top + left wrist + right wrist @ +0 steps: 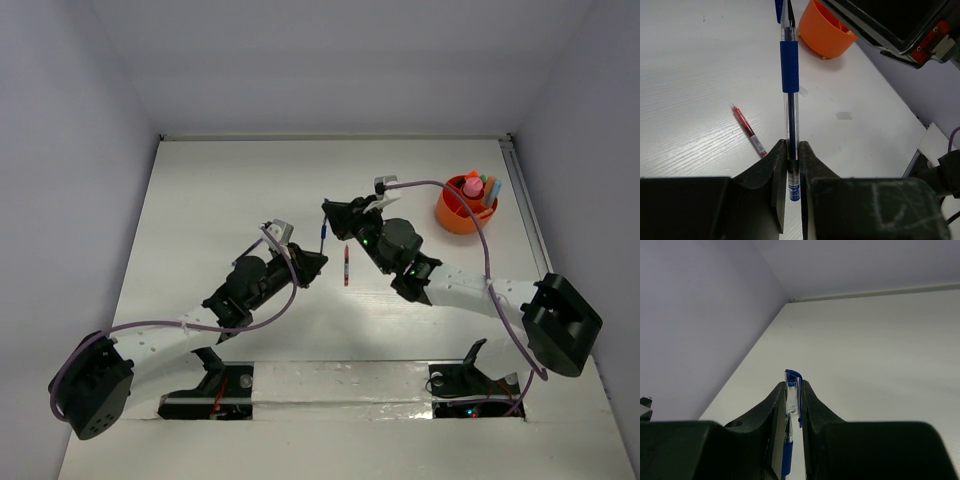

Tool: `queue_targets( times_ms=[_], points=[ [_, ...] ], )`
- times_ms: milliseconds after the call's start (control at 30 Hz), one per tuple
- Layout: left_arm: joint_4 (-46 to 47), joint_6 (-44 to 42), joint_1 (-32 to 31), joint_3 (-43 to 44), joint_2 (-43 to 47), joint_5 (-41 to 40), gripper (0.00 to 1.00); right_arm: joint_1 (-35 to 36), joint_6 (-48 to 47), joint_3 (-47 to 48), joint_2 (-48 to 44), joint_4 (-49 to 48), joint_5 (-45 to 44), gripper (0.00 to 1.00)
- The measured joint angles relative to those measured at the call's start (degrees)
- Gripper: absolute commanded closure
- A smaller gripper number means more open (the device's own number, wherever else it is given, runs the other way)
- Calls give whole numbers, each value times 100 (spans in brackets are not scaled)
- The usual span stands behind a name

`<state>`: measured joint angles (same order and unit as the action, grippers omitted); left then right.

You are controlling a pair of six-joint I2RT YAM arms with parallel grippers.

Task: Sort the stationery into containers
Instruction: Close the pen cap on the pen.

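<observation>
The left gripper (792, 150) is clamped on the rear of the blue pen (789, 70); the right gripper (792, 387) is clamped on its removed cap. It is held well left of the cup (450, 216); the red pen (346, 266) is laid slightly nearer the cup.

Top: we look down from above, behind the arms (170, 340), far off.
Left wrist: close along our jaws, facing the cup (827, 30).
Right wrist: close along our jaws, facing the wall (865, 260).
Shared: blue pen (790, 65) between both jaws.
</observation>
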<state>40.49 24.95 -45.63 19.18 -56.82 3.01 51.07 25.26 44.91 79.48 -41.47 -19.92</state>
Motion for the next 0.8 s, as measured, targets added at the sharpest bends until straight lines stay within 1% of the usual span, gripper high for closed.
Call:
queue_targets(
  times_ms=[367, 533, 800],
  points=[
    [-37, 2, 0, 0, 9, -37, 100, 0, 26, -9, 48, -13, 13, 100],
    [-107, 59, -4, -7, 22, -68, 100, 9, 157, -199, 42, -208, 39, 100],
    [-61, 197, -11, -9, 13, -114, 100, 229, 260, -411, 24, -380, 20, 100]
  ],
)
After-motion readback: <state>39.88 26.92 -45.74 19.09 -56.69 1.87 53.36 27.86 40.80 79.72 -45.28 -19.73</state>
